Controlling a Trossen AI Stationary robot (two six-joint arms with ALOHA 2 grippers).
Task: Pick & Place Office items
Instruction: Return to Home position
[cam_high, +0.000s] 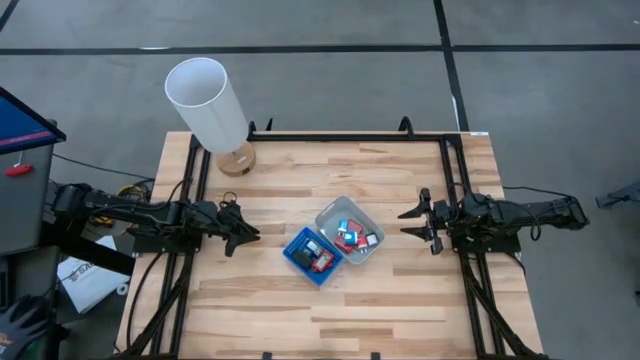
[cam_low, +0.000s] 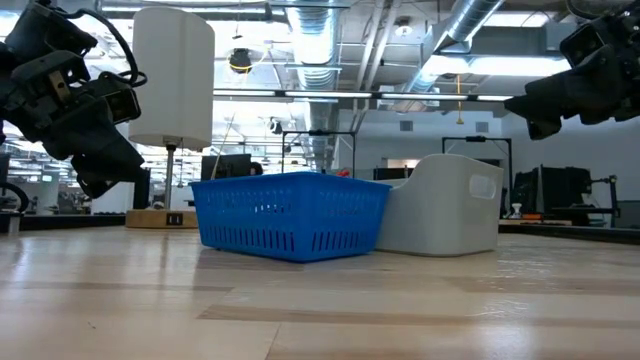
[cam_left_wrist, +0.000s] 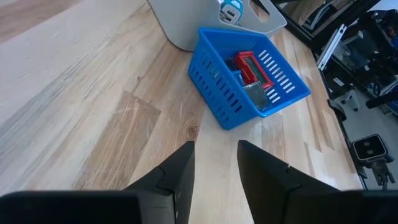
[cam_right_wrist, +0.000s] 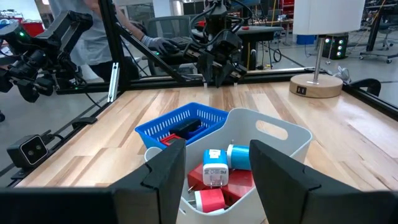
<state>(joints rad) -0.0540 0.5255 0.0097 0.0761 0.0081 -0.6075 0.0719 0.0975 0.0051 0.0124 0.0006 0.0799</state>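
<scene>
The office items are small red, blue, white and black pieces. Some lie in the blue tray (cam_high: 312, 256), the others in the clear-grey tray (cam_high: 350, 229); the two trays stand side by side at the table's middle. In the left wrist view red and grey pieces (cam_left_wrist: 250, 73) show in the blue tray (cam_left_wrist: 249, 74). In the right wrist view a blue-white block (cam_right_wrist: 215, 168) and red pieces lie in the grey tray (cam_right_wrist: 273, 140). My left gripper (cam_high: 246, 234) hovers open left of the trays. My right gripper (cam_high: 410, 222) hovers open right of them. Both grippers are empty.
A tall white cylinder on a round wooden base (cam_high: 212, 110) stands at the table's far left. Black rails (cam_high: 455, 170) run along the table's sides and far edge. Bare wood lies near the trays on the near side. A person stands beyond the table (cam_right_wrist: 93, 37).
</scene>
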